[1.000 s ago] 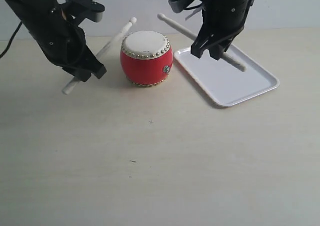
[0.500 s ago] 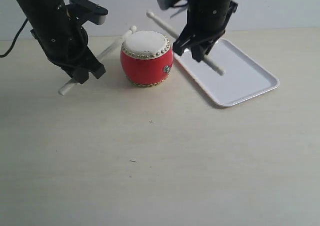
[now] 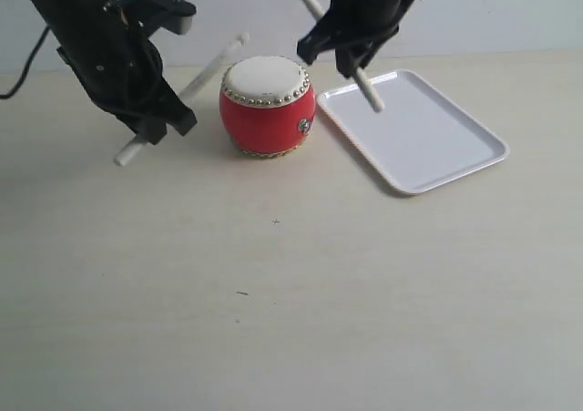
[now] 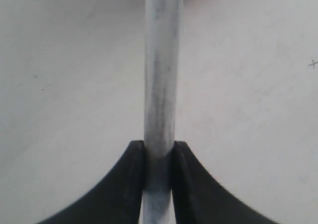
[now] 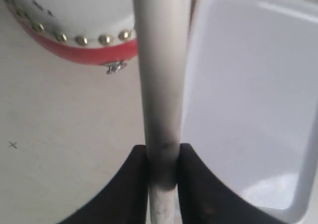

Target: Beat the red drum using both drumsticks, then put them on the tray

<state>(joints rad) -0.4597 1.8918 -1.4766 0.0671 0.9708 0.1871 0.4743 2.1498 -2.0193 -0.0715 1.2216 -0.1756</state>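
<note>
Pale tabletop [image 3: 273, 292]; left gripper [image 3: 150, 128] clamps left drumstick [image 3: 214, 62], tip beside red drum [image 3: 267, 110] rightward; right gripper [image 3: 339, 51] clamps right drumstick [image 3: 368, 92] steeply, drum leftward.

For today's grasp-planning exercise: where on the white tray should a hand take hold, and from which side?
Likely the low raised rim of the tray, pinched from above at its near-right edge: it lies flat, and that edge is away from the red drum.
</note>
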